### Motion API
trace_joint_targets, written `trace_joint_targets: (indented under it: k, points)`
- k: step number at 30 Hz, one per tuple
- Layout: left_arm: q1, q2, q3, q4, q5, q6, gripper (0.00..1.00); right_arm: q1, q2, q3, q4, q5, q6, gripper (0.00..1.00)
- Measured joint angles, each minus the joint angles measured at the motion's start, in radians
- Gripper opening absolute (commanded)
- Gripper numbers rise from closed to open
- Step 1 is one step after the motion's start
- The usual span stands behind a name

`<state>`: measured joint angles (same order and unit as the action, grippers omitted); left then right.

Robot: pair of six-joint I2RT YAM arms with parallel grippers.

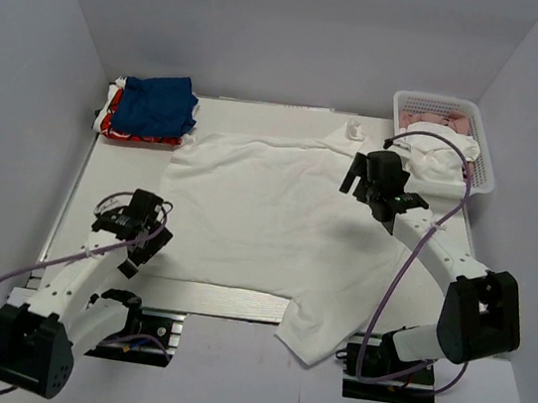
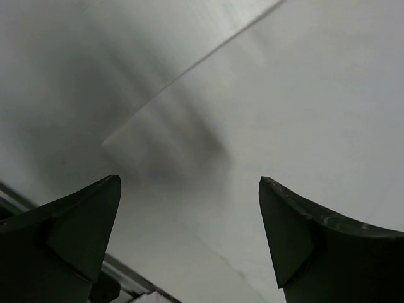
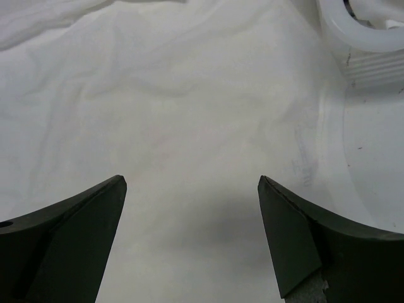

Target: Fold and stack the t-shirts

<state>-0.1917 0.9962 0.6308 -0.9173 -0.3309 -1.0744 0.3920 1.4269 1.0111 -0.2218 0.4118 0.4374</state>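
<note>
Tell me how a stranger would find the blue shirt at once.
Look at the far left corner of the table, beyond the spread white shirt. There the folded blue shirt lies on a red shirt; it is the only blue cloth in view.

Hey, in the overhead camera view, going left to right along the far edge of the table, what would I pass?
Stack of folded blue and red t-shirts → small white object → white basket. The spread white t-shirt spans most of the width, so it is left out.
</note>
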Motion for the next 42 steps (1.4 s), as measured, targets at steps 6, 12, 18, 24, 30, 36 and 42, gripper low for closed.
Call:
trace_joint_targets:
  k: [6, 12, 18, 24, 30, 36, 42]
  points:
    - [-0.001, -0.149, -0.118, -0.084, 0.012, -0.158, 1.0, 0.001, -0.044, -0.108, 0.1, -0.073, 0.005, 0.9]
    - [0.001, -0.04, -0.145, -0.029, 0.013, -0.223, 0.67, 0.001, -0.067, -0.141, 0.136, -0.086, 0.005, 0.9]
    - [0.001, 0.078, -0.134, 0.021, 0.015, -0.226, 0.13, 0.003, -0.095, -0.146, 0.137, -0.075, 0.013, 0.9]
    - [0.001, 0.093, -0.124, 0.035, 0.015, -0.222, 0.0, 0.04, -0.156, -0.177, 0.065, -0.044, 0.015, 0.89]
    - [0.001, 0.057, -0.138, 0.052, 0.006, -0.206, 0.0, 0.182, -0.171, -0.175, -0.09, -0.08, -0.012, 0.9]
    - [0.001, 0.027, -0.148, 0.098, -0.001, -0.161, 0.0, 0.443, -0.209, -0.208, -0.292, -0.14, -0.052, 0.9]
    - [0.001, 0.027, -0.148, 0.117, -0.003, -0.138, 0.0, 0.715, -0.206, -0.212, -0.389, -0.225, -0.037, 0.9]
